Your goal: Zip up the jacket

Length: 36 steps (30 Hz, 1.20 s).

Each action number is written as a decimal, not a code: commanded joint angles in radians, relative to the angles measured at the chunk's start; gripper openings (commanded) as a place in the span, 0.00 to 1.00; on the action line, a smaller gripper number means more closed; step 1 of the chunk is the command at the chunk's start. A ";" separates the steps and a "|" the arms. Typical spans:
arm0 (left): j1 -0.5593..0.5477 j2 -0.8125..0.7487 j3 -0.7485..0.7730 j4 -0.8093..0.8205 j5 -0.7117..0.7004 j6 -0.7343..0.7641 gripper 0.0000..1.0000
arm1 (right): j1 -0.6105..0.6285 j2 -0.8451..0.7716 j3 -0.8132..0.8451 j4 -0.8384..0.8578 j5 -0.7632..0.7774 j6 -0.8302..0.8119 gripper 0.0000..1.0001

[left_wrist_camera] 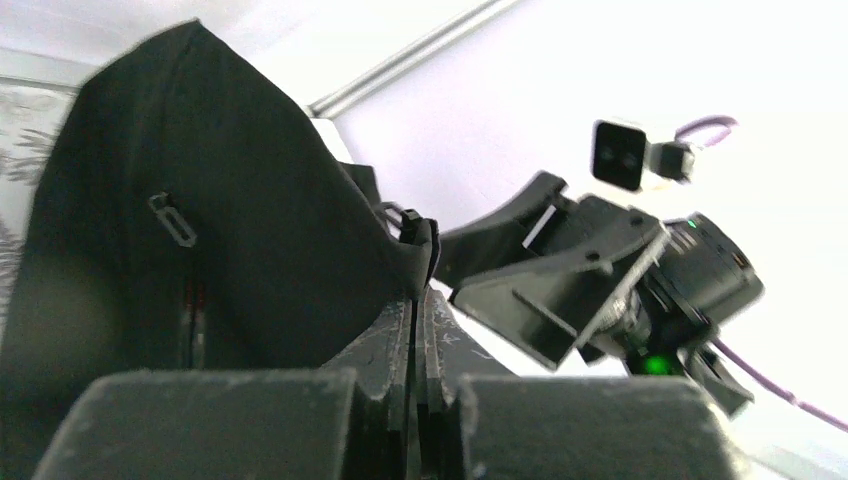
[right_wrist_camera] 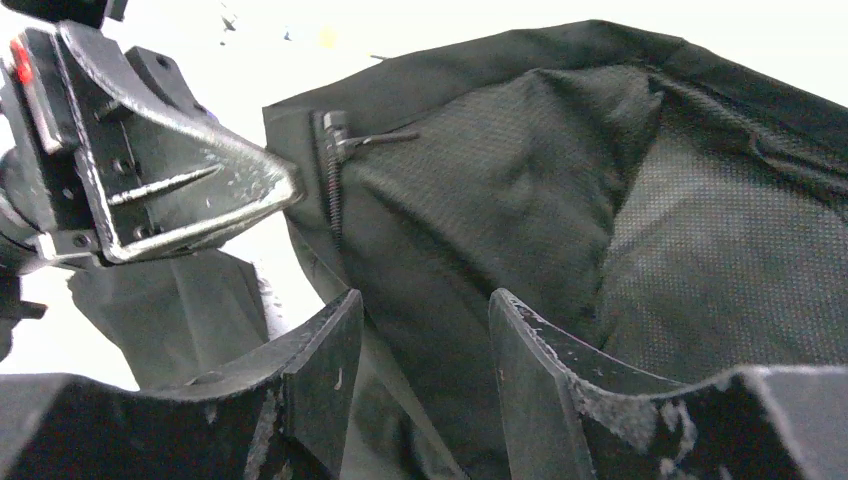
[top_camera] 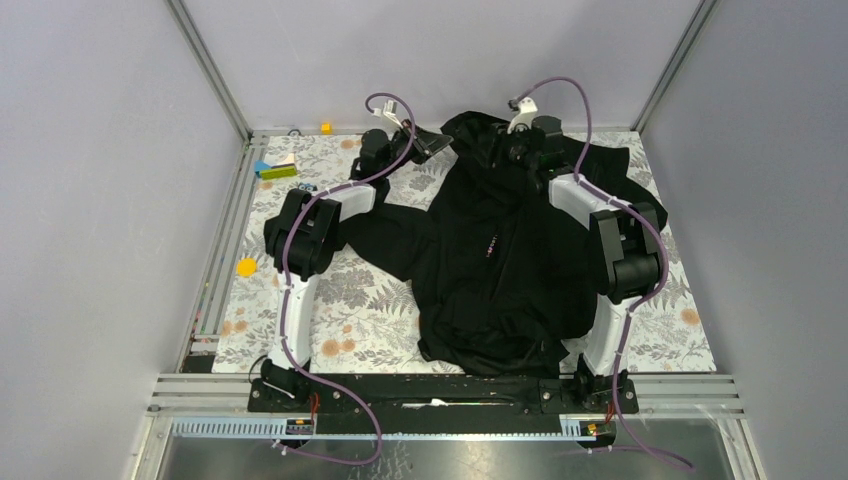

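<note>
The black jacket (top_camera: 500,270) lies spread on the floral mat, hood at the near end, with tiny coloured marks (top_camera: 490,245) at mid-chest. My left gripper (top_camera: 438,147) is shut on the jacket's hem corner at the far left; in the left wrist view (left_wrist_camera: 418,298) a fold of black fabric (left_wrist_camera: 250,230) sits pinched at its tips. My right gripper (top_camera: 515,150) is over the hem end; in the right wrist view (right_wrist_camera: 425,297) it is open with jacket fabric (right_wrist_camera: 520,200) between its fingers. The zipper slider (right_wrist_camera: 333,128) sits low on the front edge, just right of the left gripper's tip.
A small yellow block (top_camera: 326,127), green and blue pieces (top_camera: 275,168) and a yellow disc (top_camera: 246,267) lie on the mat's (top_camera: 370,310) left side. Metal frame rails (top_camera: 215,250) border the table. The jacket's right sleeve (top_camera: 625,185) lies under the right arm.
</note>
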 commanded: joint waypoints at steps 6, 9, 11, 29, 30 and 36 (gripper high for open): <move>-0.025 0.058 0.065 0.282 0.132 -0.061 0.00 | -0.088 0.064 0.078 0.146 -0.237 0.314 0.59; -0.034 0.068 0.076 0.276 0.132 -0.061 0.00 | -0.089 0.091 0.062 0.243 -0.278 0.365 0.61; -0.040 0.079 0.090 0.274 0.134 -0.068 0.00 | -0.089 0.111 0.072 0.261 -0.290 0.390 0.62; -0.071 0.132 0.136 0.230 0.117 -0.097 0.00 | -0.079 0.185 0.132 0.475 -0.324 0.665 0.29; -0.073 0.134 0.138 0.225 0.115 -0.101 0.00 | -0.072 0.180 0.136 0.458 -0.320 0.653 0.26; -0.071 0.146 0.147 0.227 0.116 -0.124 0.00 | -0.053 0.108 0.113 0.326 -0.268 0.507 0.36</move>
